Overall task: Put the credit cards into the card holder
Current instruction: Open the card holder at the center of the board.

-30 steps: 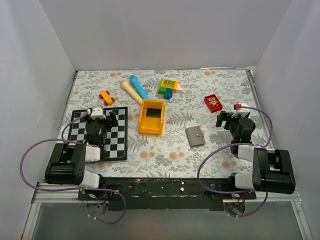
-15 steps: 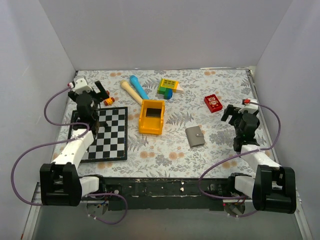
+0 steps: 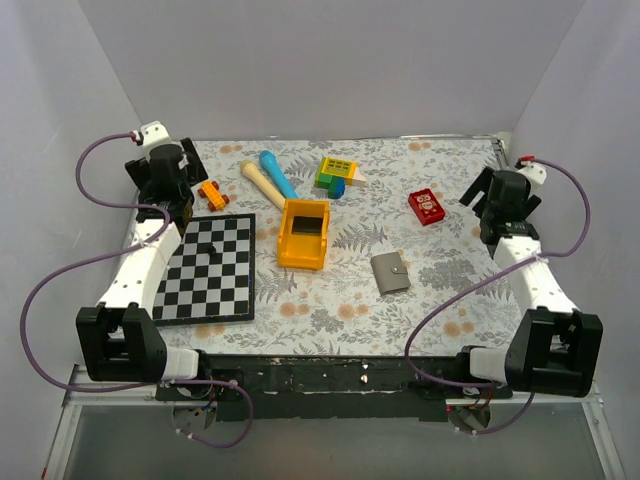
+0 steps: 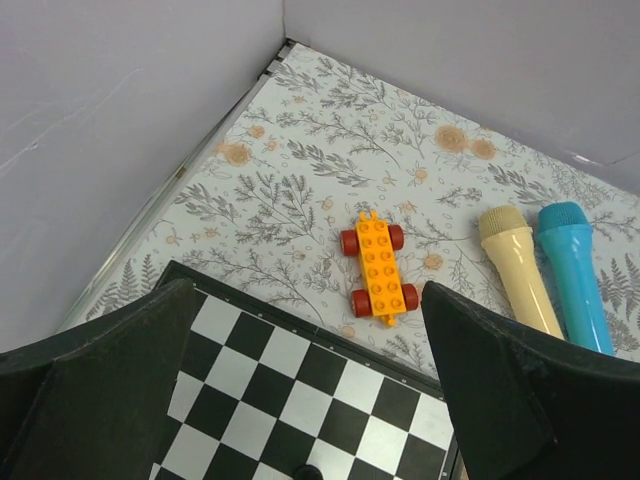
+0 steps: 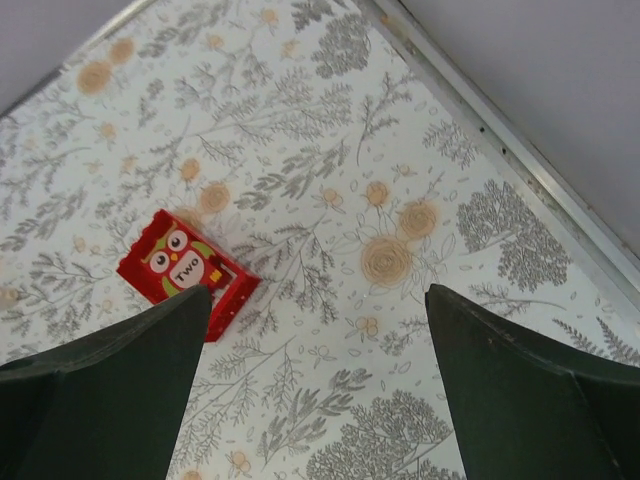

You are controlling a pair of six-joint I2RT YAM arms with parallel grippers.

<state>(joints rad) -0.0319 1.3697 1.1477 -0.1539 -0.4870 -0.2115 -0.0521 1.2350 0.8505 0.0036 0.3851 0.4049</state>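
The card holder [image 3: 390, 272], a small grey wallet with a snap tab, lies shut on the flowered table right of centre. A flat black shape [image 3: 303, 224] lies inside the orange tray [image 3: 303, 257]; it may be the credit cards, but I cannot tell for sure. My left gripper [image 3: 172, 180] [image 4: 306, 300] hangs open over the far left of the table, above the chessboard's back edge. Open too, my right gripper [image 3: 488, 200] [image 5: 318, 295] hovers at the far right over bare table, beside the red block. Neither holds anything.
A chessboard [image 3: 210, 268] [image 4: 270, 390] with one small black piece [image 3: 208, 247] lies front left. Behind it are an orange toy car [image 3: 212, 194] [image 4: 378, 267], a cream microphone [image 3: 260, 183] [image 4: 515, 265] and a blue one [image 3: 278, 172] [image 4: 575, 270]. A green-yellow block toy [image 3: 337, 173] and a red owl block [image 3: 427, 207] [image 5: 185, 270] lie further right. Walls close three sides.
Both arms have risen from lower over the table and reached back and outward, the left to the far left, the right to the far right. Both grippers stayed open.
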